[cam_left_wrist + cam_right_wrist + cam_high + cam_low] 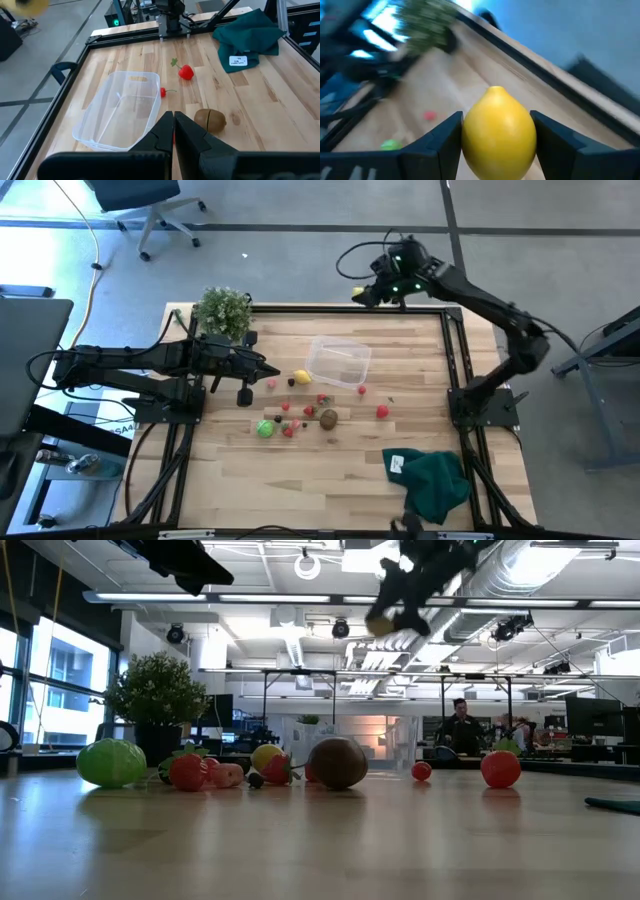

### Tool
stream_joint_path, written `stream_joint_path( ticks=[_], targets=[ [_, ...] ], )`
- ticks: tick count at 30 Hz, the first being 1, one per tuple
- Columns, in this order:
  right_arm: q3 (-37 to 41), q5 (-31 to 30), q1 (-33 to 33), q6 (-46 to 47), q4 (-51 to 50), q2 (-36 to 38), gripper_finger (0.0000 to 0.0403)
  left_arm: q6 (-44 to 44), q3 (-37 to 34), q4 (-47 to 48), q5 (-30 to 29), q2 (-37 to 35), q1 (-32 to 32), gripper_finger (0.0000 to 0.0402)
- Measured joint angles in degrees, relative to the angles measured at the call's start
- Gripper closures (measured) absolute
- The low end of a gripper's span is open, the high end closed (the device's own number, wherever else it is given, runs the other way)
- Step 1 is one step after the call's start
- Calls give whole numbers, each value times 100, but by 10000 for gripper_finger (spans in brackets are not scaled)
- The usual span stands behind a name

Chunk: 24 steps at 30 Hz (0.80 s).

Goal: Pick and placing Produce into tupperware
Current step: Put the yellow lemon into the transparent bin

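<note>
While the left fingers (pixel 173 131) rest shut beside the tupperware (pixel 338 362), the right fingers (pixel 496 134) clasp a lemon (pixel 498 133).

The tupperware (pixel 340 362) is set near the middle of the table (pixel 300 490), toward its far edge, with nothing seen inside it. The potted plant (pixel 223 311) is placed at the far left corner. The cloth (pixel 432 480) is laid at the near right corner. Most of the produce (pixel 300 416) is scattered just before the tupperware, with one piece (pixel 382 411) lying apart to the right. The left gripper (pixel 268 371) is positioned left of the tupperware, above the table. The right gripper (pixel 362 295) is held beyond the far edge, off the table, with a lemon (pixel 498 133) between its fingers.
</note>
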<state>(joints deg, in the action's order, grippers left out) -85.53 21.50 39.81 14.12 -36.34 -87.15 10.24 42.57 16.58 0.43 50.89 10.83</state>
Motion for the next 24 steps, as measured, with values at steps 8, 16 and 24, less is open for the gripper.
stream_joint_path(
  ticks=[8, 16, 24],
  targets=[
    [-1, -925, -1297, -553, 61, 518, 208, 0, 0, 0, 0, 0, 2, 396],
    [-1, -1550, -1979, -684, -132, -405, 208, -2, 0, 2, 0, 0, 1, 396],
    [1, -1550, -1971, -813, -515, -1648, 208, -2, 0, 3, 0, 0, 0, 396]
  ],
)
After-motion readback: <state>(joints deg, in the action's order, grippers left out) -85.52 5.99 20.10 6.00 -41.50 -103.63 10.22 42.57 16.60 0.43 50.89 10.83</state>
